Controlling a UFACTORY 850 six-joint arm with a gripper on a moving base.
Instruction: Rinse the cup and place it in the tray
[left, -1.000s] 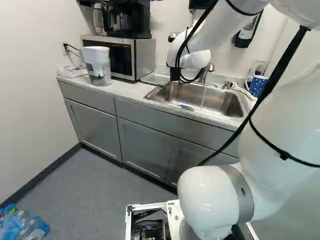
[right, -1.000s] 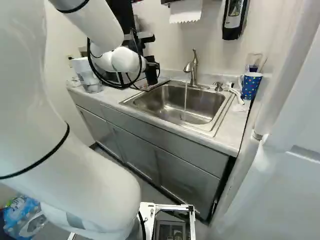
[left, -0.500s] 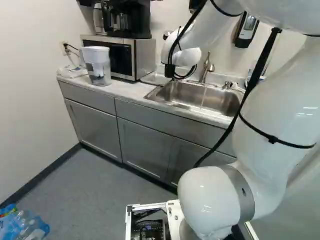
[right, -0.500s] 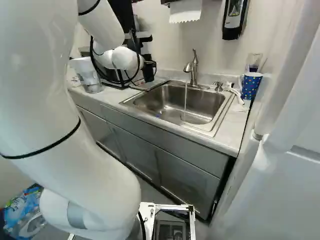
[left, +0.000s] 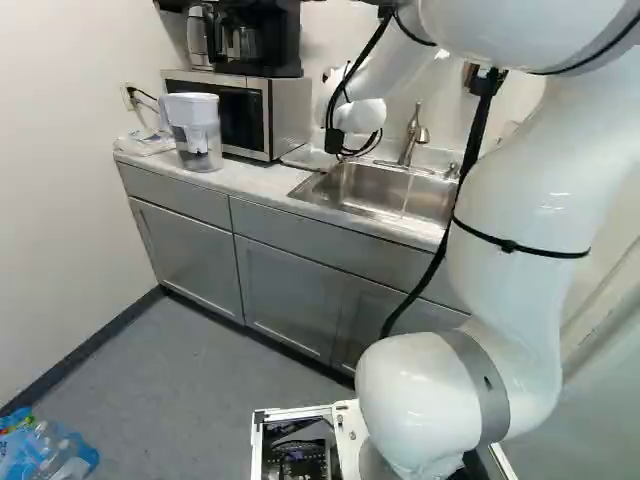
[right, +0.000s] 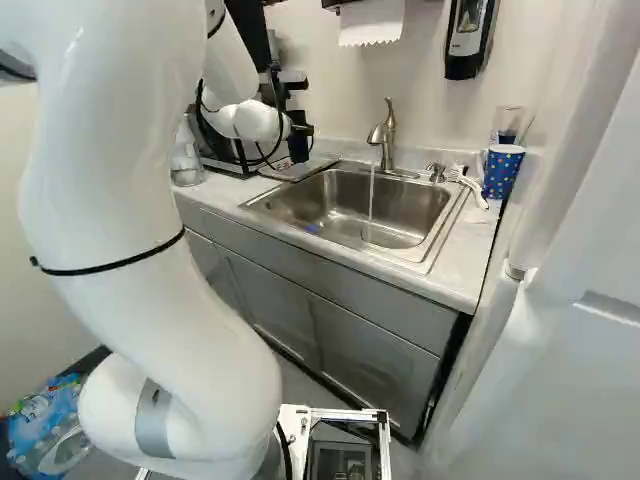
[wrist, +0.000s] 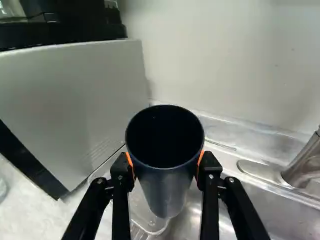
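Note:
In the right base view my gripper (right: 298, 124) is at the far left of the sink, with a dark cup (right: 299, 149) at its end. Seen from the wrist, the gripper (wrist: 166, 167) has its orange pads pressed on both sides of the dark blue cup (wrist: 168, 192). The cup's mouth faces the wrist camera and its inside looks dark. Beyond the cup's base lies a clear tray (wrist: 141, 212), beside the sink; whether they touch I cannot tell. That tray (right: 290, 171) shows left of the sink in the right base view.
Water runs from the faucet (right: 389, 135) into the sink (right: 410, 225). A microwave (left: 285, 118) and a water pitcher (left: 199, 140) stand on the counter left of the tray. A spotted blue cup (right: 502, 172) stands right of the sink. Bottles (left: 45, 452) lie on the floor.
The wrist has moved left and slightly away in the left base view, with the cup held. The arm's big upper links have swung left there and right in the right base view. The base has stayed.

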